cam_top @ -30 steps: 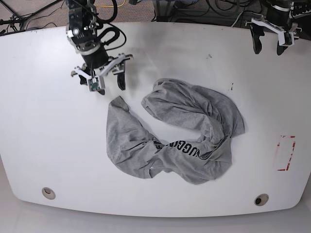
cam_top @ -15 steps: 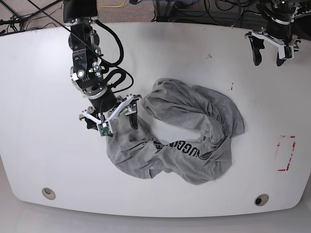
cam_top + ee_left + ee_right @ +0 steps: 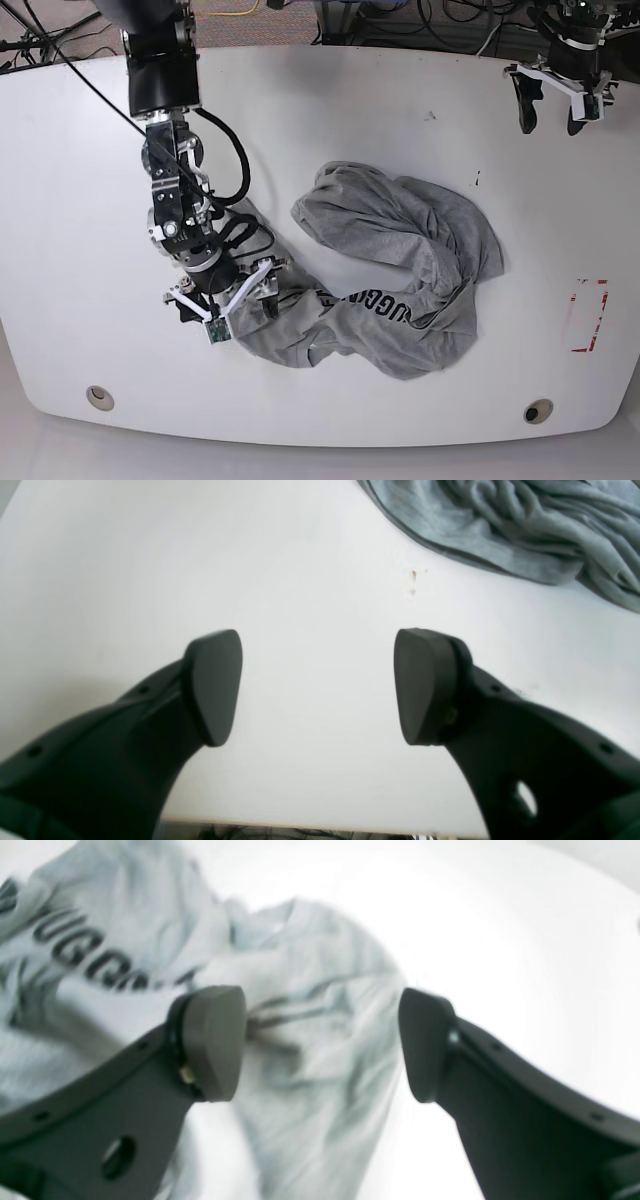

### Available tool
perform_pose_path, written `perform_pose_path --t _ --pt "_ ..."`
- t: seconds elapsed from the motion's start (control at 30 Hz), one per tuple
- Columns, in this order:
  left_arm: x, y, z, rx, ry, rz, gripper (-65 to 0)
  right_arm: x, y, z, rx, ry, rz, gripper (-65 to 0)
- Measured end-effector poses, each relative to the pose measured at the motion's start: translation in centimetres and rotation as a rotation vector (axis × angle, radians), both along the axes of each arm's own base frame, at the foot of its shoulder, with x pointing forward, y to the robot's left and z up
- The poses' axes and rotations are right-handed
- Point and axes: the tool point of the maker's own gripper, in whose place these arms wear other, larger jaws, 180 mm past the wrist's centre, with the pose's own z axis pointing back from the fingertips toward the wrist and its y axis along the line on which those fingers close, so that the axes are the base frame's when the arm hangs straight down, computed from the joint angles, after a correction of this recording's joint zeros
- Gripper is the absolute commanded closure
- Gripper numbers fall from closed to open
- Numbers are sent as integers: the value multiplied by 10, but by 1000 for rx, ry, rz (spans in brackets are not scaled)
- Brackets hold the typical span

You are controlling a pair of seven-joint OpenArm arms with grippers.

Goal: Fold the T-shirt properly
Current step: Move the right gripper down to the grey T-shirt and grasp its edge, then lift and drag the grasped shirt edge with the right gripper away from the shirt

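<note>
T-shirt [image 3: 390, 275] crumpled, one, right gripper [image 3: 228, 305] above, jaws apart

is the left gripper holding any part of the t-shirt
No, the left gripper hangs open over bare table, apart from the T-shirt.

T-shirt [image 3: 400, 250]: heather grey, black lettering | table [image 3: 80, 200]: white | hands: black

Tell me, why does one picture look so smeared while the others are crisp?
Right wrist view: the T-shirt and its black lettering are streaked with blur and washed out by glare. Left wrist view: sharp cloth folds, even light. Base view: crisp throughout, with soft shadows.
</note>
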Motion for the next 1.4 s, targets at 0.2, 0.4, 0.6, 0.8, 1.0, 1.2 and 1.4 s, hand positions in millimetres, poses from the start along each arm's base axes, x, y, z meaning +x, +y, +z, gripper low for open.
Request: perform_pose_path --t 0.2,0.4,0.6,0.8,1.0,1.2,1.4 --pt "-1 -14 -2 -20 5 -68 -443 27 -8 -4 -20 27 0 -460" --pt "0 -20 -3 -31 7 -88 -442 51 -11 -13 6 16 2 -460" --pt "-2 -23 -5 -49 7 -70 -442 66 -26 -36 9 64 -32 -460" --pt "-3 -24 -6 -49 9 -71 -442 82 -39 -47 27 63 -71 -460" --pt "-7 -23 -8 -49 22 -71 -442 89 -50 -59 44 71 -101 -460" --pt "-11 -24 -10 -50 33 -70 -442 81 -57 -83 46 121 -124 -460" --pt "-10 -23 -9 -49 31 -71 -443 74 -54 -96 51 151 -125 -460"
